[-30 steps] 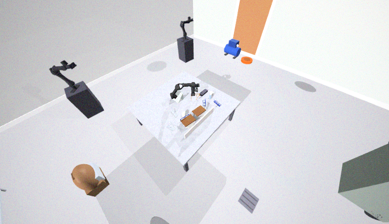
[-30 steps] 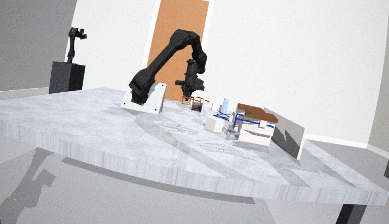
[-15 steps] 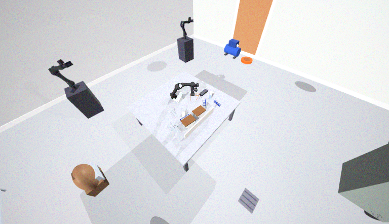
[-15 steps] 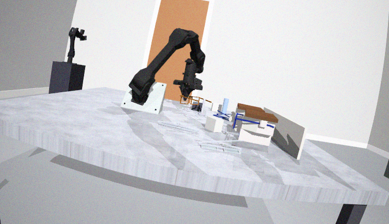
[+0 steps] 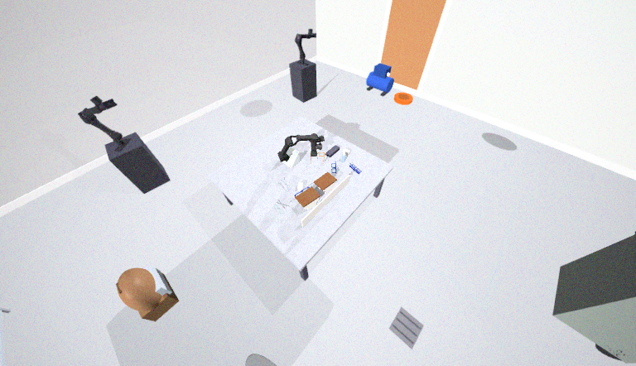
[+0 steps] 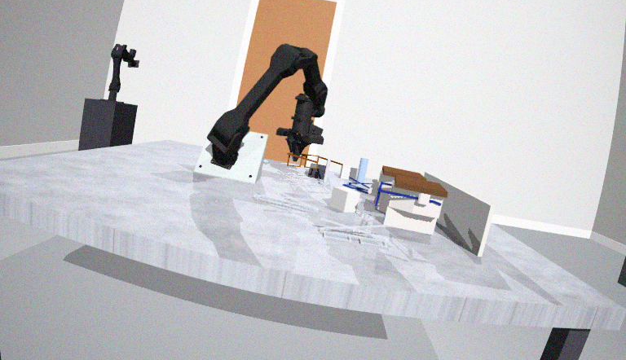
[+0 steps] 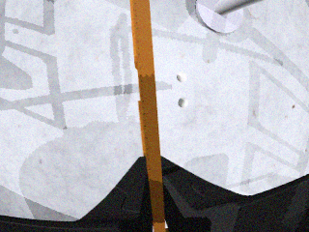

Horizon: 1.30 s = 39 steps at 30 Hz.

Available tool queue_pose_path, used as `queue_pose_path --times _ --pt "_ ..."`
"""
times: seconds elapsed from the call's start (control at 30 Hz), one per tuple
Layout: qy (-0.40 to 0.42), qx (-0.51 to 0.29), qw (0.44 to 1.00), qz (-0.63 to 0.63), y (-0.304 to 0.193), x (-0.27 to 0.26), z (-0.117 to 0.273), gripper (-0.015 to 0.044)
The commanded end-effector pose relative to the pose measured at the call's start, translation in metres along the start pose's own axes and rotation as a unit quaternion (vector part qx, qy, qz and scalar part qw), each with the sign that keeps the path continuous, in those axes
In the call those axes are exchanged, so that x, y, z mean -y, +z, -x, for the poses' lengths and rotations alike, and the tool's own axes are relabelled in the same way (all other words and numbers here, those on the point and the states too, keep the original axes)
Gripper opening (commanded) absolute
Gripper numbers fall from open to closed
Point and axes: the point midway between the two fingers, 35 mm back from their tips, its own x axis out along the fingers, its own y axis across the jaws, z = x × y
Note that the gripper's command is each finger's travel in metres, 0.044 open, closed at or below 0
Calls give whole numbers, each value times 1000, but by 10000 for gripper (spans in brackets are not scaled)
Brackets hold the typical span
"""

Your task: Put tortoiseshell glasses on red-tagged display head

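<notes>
The tortoiseshell glasses (image 5: 321, 152) (image 6: 336, 162) (image 7: 146, 87) show as an orange-brown frame. My gripper (image 5: 313, 155) (image 6: 295, 159) (image 7: 150, 163) is shut on them, pointing down, and holds them above the table. Two display heads with flat brown tops stand side by side: the near one (image 5: 308, 196) (image 6: 417, 184) and the far one (image 5: 325, 180) (image 6: 390, 170). Blue glasses (image 6: 406, 195) sit on the near head. The held glasses are well away from both heads. I cannot make out the red tag.
An upright panel (image 6: 466, 226) stands behind the heads. A white block (image 6: 343, 199) stands near them. A dark case (image 5: 332, 151), a light-blue cylinder (image 6: 363, 169) and folded blue glasses (image 5: 354, 168) are on the far part. Clear glasses (image 6: 350, 234) lie in front of the heads.
</notes>
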Motion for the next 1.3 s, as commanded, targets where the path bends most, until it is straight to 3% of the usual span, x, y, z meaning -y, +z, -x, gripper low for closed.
queue_pose_path --times 0.0,1.27 --pt "2 1 1000 -1 -4 -2 1 0" --pt "2 1 1000 -1 -11 -4 1 0"
